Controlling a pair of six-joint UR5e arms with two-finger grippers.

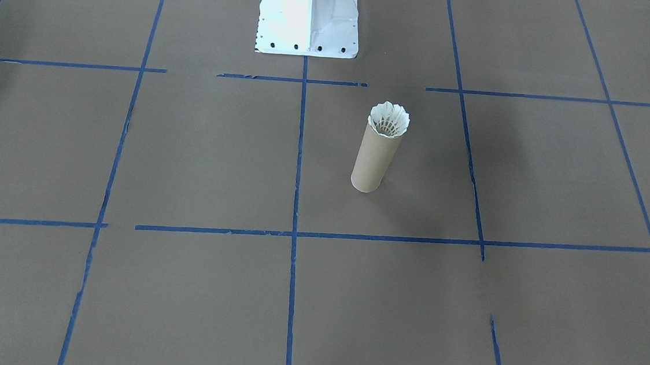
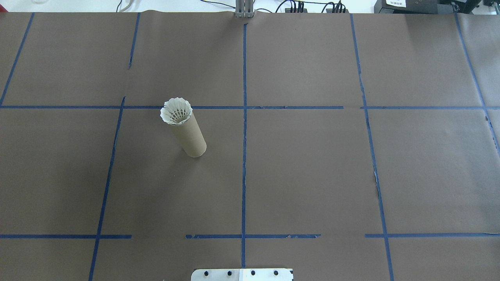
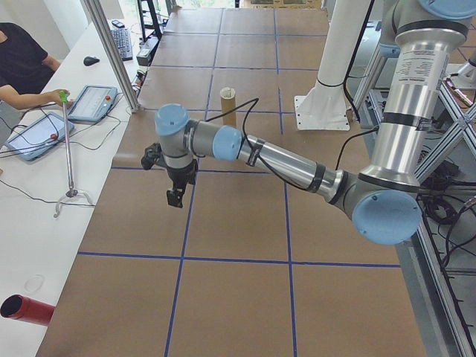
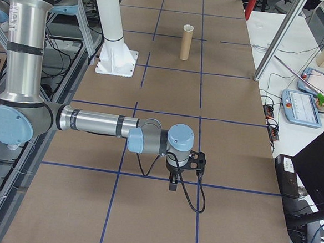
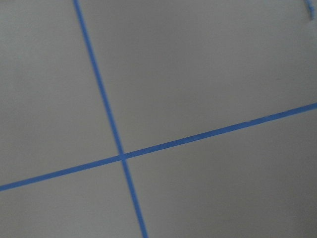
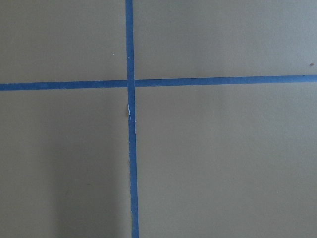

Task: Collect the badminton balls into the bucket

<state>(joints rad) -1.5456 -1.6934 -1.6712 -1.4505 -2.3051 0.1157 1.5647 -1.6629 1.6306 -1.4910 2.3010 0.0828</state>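
The task looks finished, or all but. The one shuttlecock (image 2: 176,111) in sight sits in the mouth of the brown cardboard tube (image 2: 189,134), cork end down and out of sight, with its white feather skirt flaring just above the rim. No other shuttlecock lies on the brown paper of the table (image 2: 312,175) in any view, so by my reading nothing is left to collect; at most the shuttlecock could be pressed deeper, since the skirt still stands proud of the mouth.

Going left to right across the overhead view: the table's left part holds only brown paper and blue tape lines. The tube stands upright left of the centre tape line, in the middle band of the table, nearer its far edge than the robot's edge. The right half carries nothing but tape.

The left gripper (image 3: 175,195) hangs over the table's left end, well apart from the tube, pointing down. It shows only in the side view, so I cannot tell how far its fingers are parted; nothing is seen hanging from it. The right gripper (image 4: 173,183) hangs likewise over the right end, far from the tube, and its opening cannot be judged either.

The tube is plain, narrow, tall and unmarked. The feathers form a neat scalloped ring, whitish, with the ribs showing darker inside, and the skirt seems to fit the mouth snugly.
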